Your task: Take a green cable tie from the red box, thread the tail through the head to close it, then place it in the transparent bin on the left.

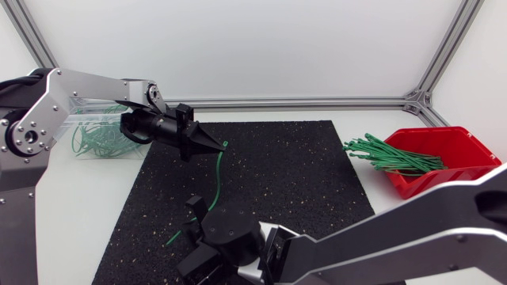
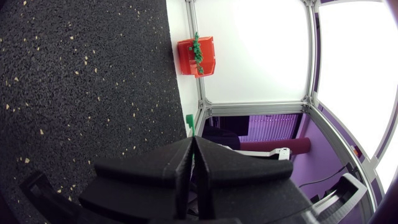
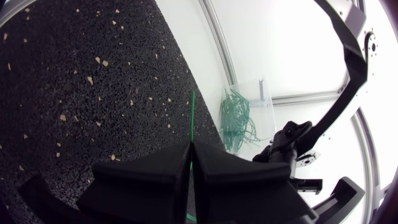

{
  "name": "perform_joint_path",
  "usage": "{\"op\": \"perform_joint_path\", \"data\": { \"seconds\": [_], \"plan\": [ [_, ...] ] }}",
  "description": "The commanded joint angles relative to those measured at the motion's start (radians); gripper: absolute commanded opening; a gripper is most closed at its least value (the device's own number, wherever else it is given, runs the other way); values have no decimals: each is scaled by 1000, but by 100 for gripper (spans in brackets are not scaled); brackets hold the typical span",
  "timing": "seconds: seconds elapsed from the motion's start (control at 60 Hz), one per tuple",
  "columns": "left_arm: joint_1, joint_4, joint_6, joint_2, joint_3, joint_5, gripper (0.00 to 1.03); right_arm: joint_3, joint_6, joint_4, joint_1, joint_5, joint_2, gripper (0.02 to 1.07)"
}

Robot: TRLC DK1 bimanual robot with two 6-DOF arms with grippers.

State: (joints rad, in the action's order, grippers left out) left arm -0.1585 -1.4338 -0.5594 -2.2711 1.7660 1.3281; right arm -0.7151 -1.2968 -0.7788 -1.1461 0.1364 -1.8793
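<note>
Green cable tie strung between both pincers.
Over the mat, left gripper pinches its head and right gripper pinches near its tail; red box well right, transparent bin behind left arm.

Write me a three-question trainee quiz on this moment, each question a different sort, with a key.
1. True or false: the left gripper and the right gripper are both shut on one green cable tie.
2. Which container sits beside the left arm? A) a red box B) the transparent bin C) a metal tray
3. Fill in: the held tie stretches above the black speckled ____.
Key: 1 true; 2 B; 3 mat.
</note>
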Motion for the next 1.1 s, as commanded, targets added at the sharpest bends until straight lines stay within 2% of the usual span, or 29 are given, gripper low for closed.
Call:
{"op": "perform_joint_path", "data": {
  "seconds": [0.0,0.2,0.383,0.567,0.767,0.833,0.933,0.967,1.083],
  "plan": [
    [-13,1,-36,18,-30,11,3,-38,120,47,23,-23,39,7],
    [-27,69,-37,55,-73,16,3,-81,346,243,78,-101,108,7],
    [-44,122,-39,87,-111,26,3,-141,550,524,154,-270,178,7],
    [-64,165,-39,122,-149,34,3,-233,720,826,236,-483,235,7],
    [-95,243,-39,199,-209,36,3,-331,869,1060,310,-641,256,7],
    [-102,260,-39,209,-218,36,4,-396,880,1202,348,-730,229,7],
    [-115,291,-39,225,-238,37,3,-432,895,1279,388,-801,215,7],
    [-121,303,-39,232,-244,37,3,-463,883,1357,402,-842,203,7],
    [-134,325,-39,254,-254,37,4,-503,863,1469,404,-870,201,7]
  ]
}}
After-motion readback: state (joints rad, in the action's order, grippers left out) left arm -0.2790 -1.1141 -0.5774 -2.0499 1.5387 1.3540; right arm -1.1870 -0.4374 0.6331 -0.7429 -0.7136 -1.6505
